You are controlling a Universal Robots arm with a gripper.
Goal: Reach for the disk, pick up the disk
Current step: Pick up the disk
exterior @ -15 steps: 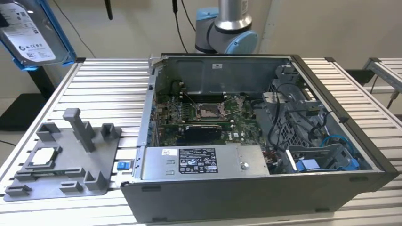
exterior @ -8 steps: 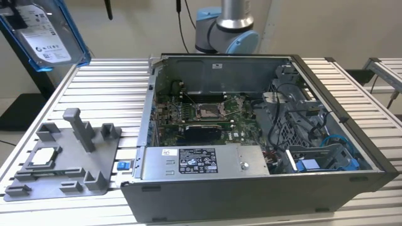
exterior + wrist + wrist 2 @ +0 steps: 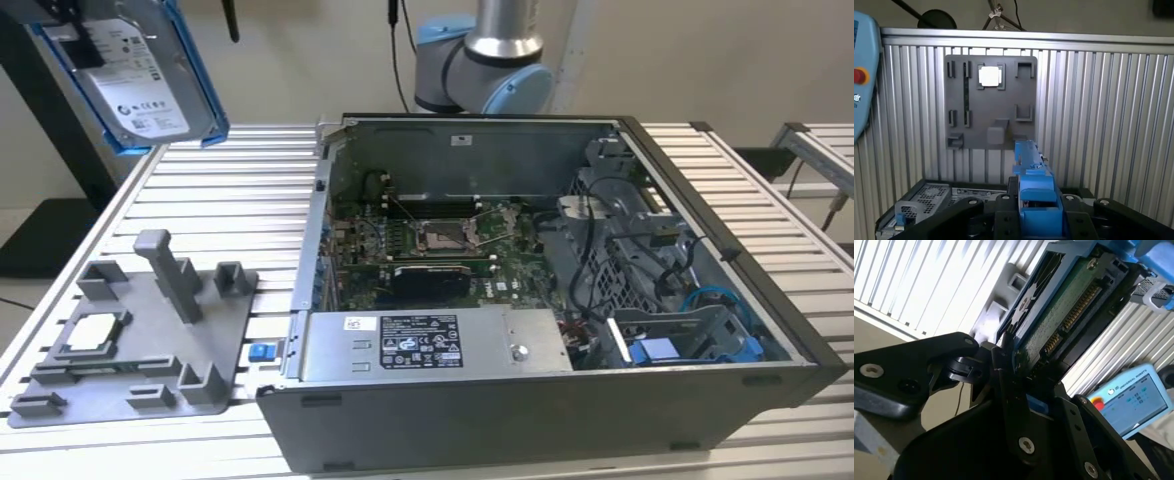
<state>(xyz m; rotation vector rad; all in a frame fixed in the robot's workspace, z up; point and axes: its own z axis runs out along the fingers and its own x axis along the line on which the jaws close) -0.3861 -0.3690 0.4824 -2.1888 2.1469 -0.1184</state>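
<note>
The disk [image 3: 138,82], a silver-grey drive with a white label in a bright blue carrier, hangs tilted in the air high at the exterior view's left, above the ribbed table. My gripper [image 3: 70,28] is shut on its upper end. In the second wrist view the disk [image 3: 1064,305] shows its green circuit board and connector, clamped between the black fingers [image 3: 1004,365]. The first wrist view looks along the disk's blue carrier edge [image 3: 1031,185], which sits between the gripper's black arms [image 3: 1035,202].
An open computer case [image 3: 694,180] stands mid-table, with a long grey labelled box [image 3: 427,345] at its front. A grey fixture plate [image 3: 147,370] holding a small square chip [image 3: 91,331] lies at the exterior view's left. A teach pendant [image 3: 1134,400] lies nearby.
</note>
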